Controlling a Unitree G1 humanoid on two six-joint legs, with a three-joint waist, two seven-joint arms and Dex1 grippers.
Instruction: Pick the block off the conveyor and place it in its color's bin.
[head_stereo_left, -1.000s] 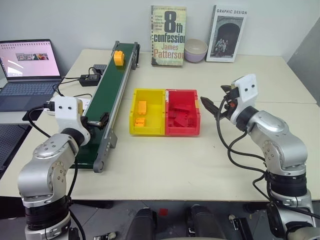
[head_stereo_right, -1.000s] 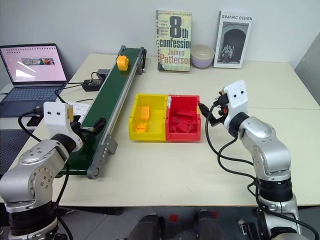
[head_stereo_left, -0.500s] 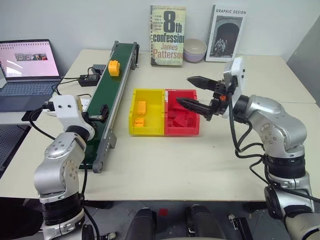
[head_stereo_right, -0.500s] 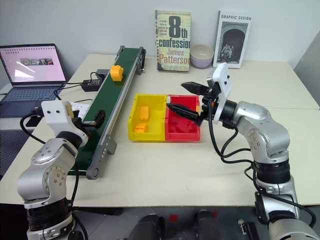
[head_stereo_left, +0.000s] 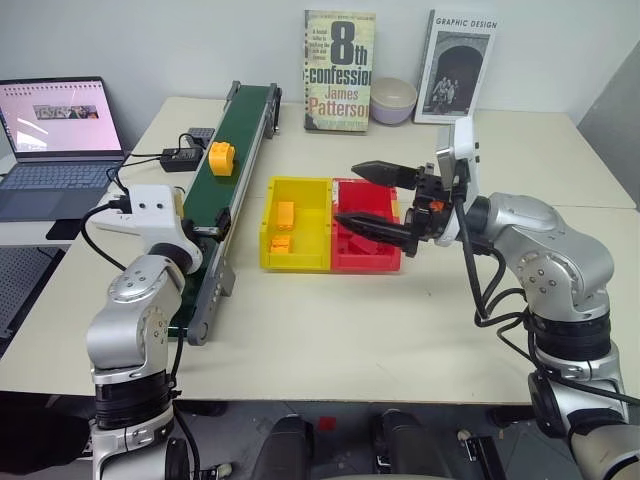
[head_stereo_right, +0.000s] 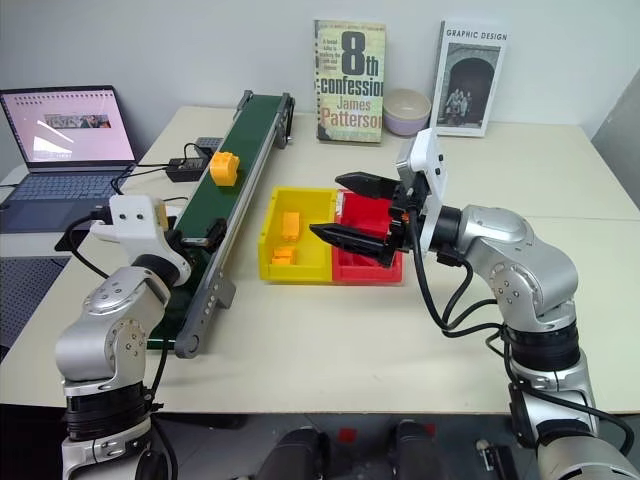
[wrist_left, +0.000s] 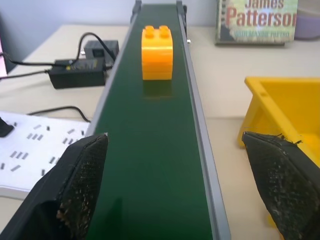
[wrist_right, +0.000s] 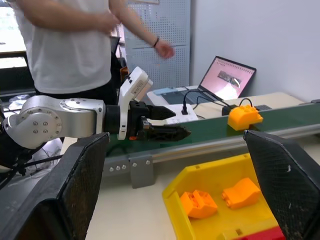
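a: start near. the left gripper (wrist_left: 170, 200) sits low at the near end of the conveyor (head_stereo_left: 215, 200), jaws spread wide and empty, one finger each side of the belt. what makes the catch clean?

b: keep it level and centred on the belt, and let the block (head_stereo_left: 220, 158) ride in between the fingers before closing across its flat sides (that is my reading, not something seen). closing early would knock it skew.

a: where is the block now?

b: on the belt, upright, studs up, at about twelve o'clock from the left gripper and well apart from it.

a: and past that?

b: the bin (head_stereo_left: 271, 254) lies at about three o'clock from the belt's near half, already holding two orange bricks, joined to the red tray (head_stereo_left: 385, 263). the right gripper (head_stereo_left: 375, 197) hangs over the red tray, wide and empty.

a: against a second ago?

b: the block has come down the belt towards us, the left gripper has eased forward, and the right arm has swung in from the table's right side to over the trays.
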